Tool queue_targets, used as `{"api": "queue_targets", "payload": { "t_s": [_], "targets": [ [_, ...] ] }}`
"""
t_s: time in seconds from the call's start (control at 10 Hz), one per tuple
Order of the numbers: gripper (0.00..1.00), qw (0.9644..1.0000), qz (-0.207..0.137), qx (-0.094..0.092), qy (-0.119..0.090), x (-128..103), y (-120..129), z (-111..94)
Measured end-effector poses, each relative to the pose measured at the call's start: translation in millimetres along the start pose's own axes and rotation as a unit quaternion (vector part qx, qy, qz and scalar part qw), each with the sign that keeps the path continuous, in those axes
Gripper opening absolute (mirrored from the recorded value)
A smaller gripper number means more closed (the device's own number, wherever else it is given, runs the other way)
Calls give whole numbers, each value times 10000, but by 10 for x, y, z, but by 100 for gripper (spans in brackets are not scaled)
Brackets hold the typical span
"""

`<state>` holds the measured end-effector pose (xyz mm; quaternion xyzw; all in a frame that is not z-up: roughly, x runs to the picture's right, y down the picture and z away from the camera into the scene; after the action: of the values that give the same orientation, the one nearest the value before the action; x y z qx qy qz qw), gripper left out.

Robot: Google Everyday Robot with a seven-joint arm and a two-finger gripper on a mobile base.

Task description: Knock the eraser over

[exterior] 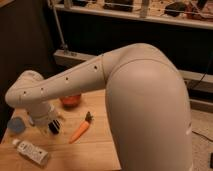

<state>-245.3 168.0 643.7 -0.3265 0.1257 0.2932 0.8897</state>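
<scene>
Jaws spread at eraser (54, 127); orange bowl (70, 100) behind, contents hidden.

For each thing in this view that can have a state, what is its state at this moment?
eraser: seems upright on the table, not knocked over.
end effector: open, high over the table, beside the eraser, holding nothing.
carrot: lying flat, apart from the eraser.
white tube: lying on its side.
light-blue pad: lying flat.
</scene>
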Motion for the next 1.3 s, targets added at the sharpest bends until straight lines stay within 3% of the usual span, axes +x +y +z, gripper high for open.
{"api": "queue_targets", "payload": {
  "t_s": [0.2, 0.5, 0.7, 1.1, 1.2, 1.3],
  "targets": [
    [65, 9990, -415, -171, -42, -52, 138, -4],
    [65, 9941, -1038, -290, -107, -103, 266, 25],
    [65, 9875, -1543, -300, -133, -140, 332, 82],
    [65, 9788, -2034, -254, -36, -198, 426, 199],
    [62, 9764, -2144, -246, 1, -210, 452, 225],
    [53, 9740, -2253, -242, 9, -231, 484, 245]
  ]
}}
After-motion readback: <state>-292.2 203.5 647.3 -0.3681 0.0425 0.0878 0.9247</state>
